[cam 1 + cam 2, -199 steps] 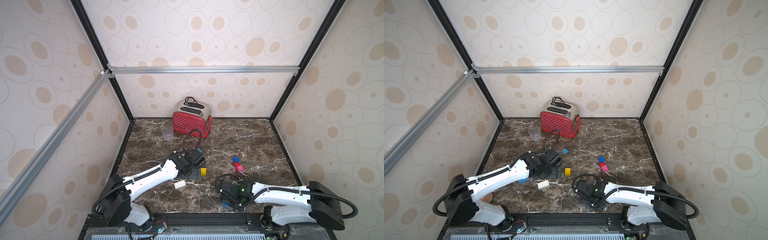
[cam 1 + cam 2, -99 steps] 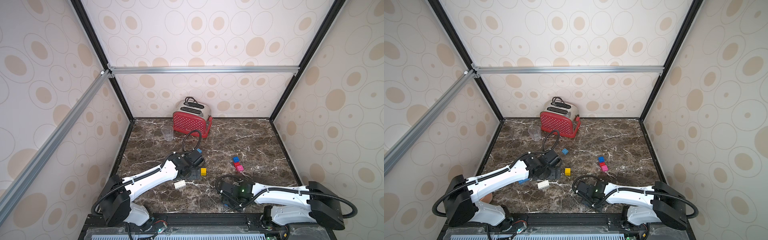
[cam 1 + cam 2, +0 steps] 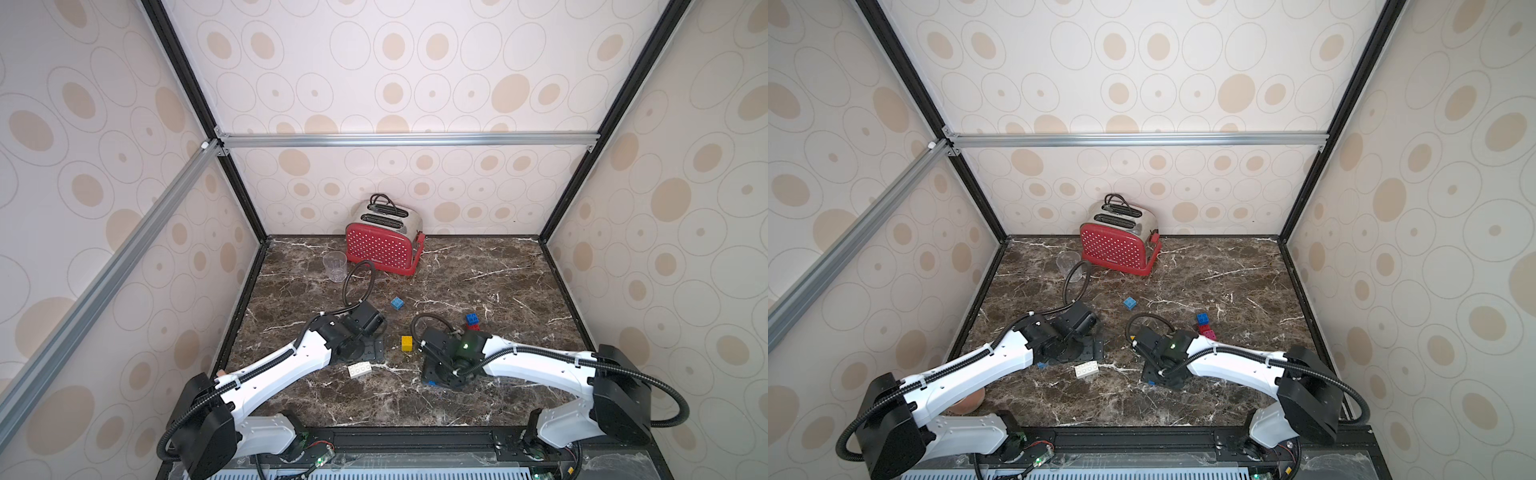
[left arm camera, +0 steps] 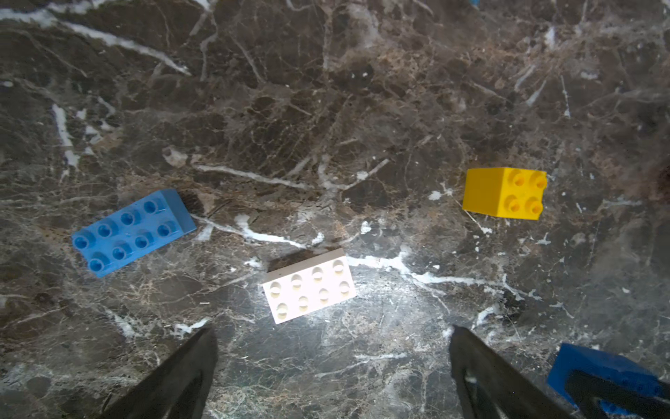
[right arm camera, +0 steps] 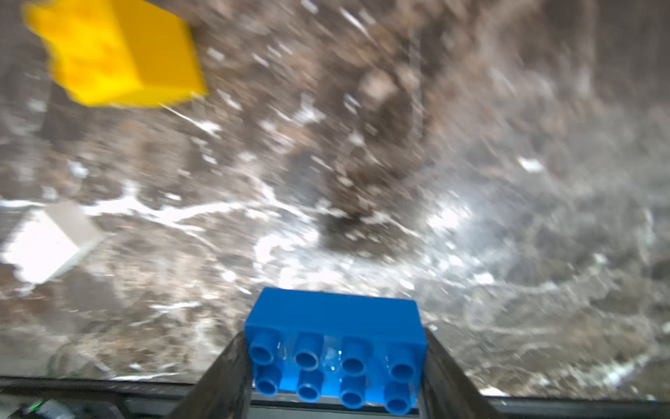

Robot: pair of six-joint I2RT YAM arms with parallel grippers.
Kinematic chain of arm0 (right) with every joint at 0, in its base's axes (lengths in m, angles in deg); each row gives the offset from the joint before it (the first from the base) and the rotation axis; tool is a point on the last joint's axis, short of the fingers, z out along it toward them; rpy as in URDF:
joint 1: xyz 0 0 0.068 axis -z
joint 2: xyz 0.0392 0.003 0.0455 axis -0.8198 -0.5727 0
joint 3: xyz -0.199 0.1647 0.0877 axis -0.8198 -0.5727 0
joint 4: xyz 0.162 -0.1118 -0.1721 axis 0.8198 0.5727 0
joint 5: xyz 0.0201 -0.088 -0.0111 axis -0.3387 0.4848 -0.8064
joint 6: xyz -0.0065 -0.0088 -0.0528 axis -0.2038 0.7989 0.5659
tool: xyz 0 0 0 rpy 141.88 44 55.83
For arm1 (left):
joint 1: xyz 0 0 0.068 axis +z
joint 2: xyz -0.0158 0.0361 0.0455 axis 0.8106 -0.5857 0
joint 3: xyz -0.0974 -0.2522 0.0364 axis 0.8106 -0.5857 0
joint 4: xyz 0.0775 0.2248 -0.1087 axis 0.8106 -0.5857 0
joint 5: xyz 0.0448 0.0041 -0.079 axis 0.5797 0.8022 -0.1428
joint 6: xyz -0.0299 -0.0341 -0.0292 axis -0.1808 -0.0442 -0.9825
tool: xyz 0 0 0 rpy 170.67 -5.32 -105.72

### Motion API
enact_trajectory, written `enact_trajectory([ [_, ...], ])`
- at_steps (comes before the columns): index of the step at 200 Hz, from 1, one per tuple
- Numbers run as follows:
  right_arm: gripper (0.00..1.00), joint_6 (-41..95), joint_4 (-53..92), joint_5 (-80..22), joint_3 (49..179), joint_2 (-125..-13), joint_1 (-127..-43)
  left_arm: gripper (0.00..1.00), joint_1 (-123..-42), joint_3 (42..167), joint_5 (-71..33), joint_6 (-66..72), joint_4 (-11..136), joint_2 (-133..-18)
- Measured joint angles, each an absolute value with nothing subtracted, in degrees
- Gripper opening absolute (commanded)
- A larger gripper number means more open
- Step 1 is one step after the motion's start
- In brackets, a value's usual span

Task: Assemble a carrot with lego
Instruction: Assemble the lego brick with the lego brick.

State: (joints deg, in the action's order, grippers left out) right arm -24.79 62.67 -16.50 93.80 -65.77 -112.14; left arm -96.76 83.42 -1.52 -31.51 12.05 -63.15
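Going by the right wrist view, a dark blue brick (image 5: 331, 319) is clamped by its short ends between the fingers of the right gripper (image 5: 333, 366), studs turned toward the camera. That view is pretty smeared, so whether the brick is touching the table (image 5: 471, 181) can't be told. In both top views that gripper is seen low near the front of the table, with just a sliver of blue poking out under it.

The left gripper (image 4: 331, 332) is spread wide with nothing in it. A white brick (image 4: 309, 284) is seen lying flat just past its fingertips. A light blue brick (image 4: 132, 232) is laid to one side of the white one and a yellow brick (image 4: 505, 192) to the other, all apart from each other.

So the lego is scattered loose and no carrot is built yet. Further back, a small blue brick (image 3: 397, 303) is sat alone mid-table. Another blue brick (image 3: 471, 319) is set against a red brick (image 3: 473, 327) near the right arm; whether those two are snapped together can't be told. A red toaster (image 3: 382, 245) and a clear cup (image 3: 335, 266) are stood by the back wall.
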Motion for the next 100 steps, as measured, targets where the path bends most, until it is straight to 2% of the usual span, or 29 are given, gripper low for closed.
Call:
enact_trajectory([
  [60,0.60,-7.33,68.22,-20.52,116.60,-81.25,-104.03,0.99,-91.49,80.50,-4.56,-27.18,14.01,-58.12],
  [100,0.60,-1.10,71.08,-21.97,125.10,-87.39,-100.93,0.99,-90.99,79.91,-5.94,-26.02,14.91,-57.79],
])
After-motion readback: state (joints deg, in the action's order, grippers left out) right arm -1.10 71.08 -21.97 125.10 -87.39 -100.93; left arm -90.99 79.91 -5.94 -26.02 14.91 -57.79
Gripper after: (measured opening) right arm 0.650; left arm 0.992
